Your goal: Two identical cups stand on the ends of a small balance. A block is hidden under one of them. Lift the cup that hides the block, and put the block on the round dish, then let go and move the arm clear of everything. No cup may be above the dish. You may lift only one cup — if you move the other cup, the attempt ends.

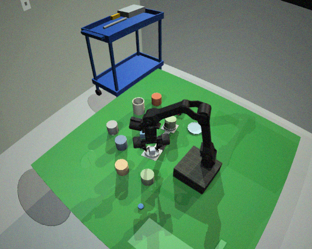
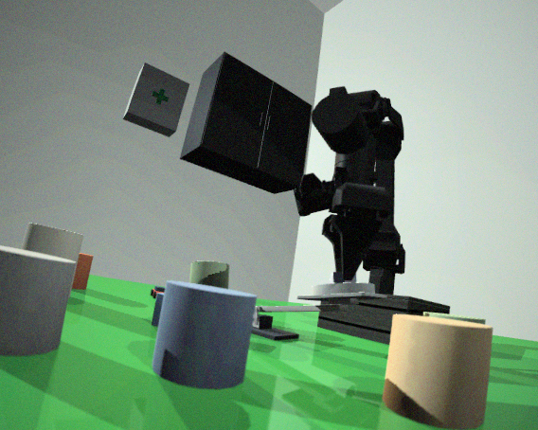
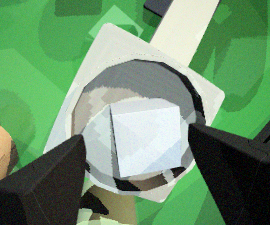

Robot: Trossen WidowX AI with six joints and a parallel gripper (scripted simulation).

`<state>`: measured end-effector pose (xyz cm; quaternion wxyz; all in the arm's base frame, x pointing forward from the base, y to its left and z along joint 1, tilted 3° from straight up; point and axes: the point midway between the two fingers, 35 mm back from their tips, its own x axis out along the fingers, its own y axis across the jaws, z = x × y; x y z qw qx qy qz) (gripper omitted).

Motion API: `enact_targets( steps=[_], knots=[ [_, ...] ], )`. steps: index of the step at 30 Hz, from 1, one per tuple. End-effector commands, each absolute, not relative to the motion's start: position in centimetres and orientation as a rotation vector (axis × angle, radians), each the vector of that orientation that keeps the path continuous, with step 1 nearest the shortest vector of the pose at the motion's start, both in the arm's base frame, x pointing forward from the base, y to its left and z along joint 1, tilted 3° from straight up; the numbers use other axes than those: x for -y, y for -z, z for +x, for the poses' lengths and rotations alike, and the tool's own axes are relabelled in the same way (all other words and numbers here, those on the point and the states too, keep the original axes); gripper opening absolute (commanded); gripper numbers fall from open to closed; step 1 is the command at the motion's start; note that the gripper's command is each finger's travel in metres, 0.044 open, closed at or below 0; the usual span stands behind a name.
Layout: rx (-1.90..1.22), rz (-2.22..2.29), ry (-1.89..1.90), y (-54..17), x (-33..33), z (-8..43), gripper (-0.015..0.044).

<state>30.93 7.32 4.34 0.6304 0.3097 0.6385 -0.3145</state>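
A pale block (image 1: 152, 150) (image 3: 147, 139) sits in the round holder on the near end of the balance (image 1: 155, 157) (image 3: 210, 99). My gripper (image 1: 152, 148) (image 2: 347, 280) (image 3: 137, 138) is partly open, pointing down, with one fingertip on each side of the block. In the wrist view there are gaps between both fingertips and the block. One pale green cup (image 1: 147, 176) (image 2: 454, 316) stands on the green surface beside the balance. The identical cup (image 1: 170, 123) (image 2: 209, 274) stands on the balance's far end. The round dish (image 1: 195, 128) lies near my arm's upright link, with no cup above it.
Orange-tan (image 1: 121, 167) (image 2: 438, 369), blue (image 1: 121, 142) (image 2: 205, 333) and grey (image 1: 112, 127) (image 2: 23, 303) cylinders stand to the left of the balance. A hollow beige cylinder (image 1: 138, 106), a red cylinder (image 1: 156, 99) and a small blue box (image 1: 142, 134) stand farther back. A small blue disc (image 1: 140, 206) lies in front.
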Motion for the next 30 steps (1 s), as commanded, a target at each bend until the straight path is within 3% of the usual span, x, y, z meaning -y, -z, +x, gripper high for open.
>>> enact_targets(
  steps=[1, 4, 7, 17, 22, 30],
  knots=[
    [-1.468, 0.698, 0.725, -3.5, -7.2, 30.7, 0.0260],
    [-1.468, 0.698, 0.725, -3.2, -7.2, 30.6, 0.0260],
    [-1.468, 0.698, 0.725, -3.2, -7.2, 30.6, 0.0181],
    [-1.468, 0.698, 0.725, -3.2, -7.2, 30.6, 0.0115],
    [-1.468, 0.698, 0.725, -4.6, -7.2, 30.9, 0.0000],
    [-1.468, 0.698, 0.725, -9.0, -7.3, 31.2, 0.0000]
  ],
)
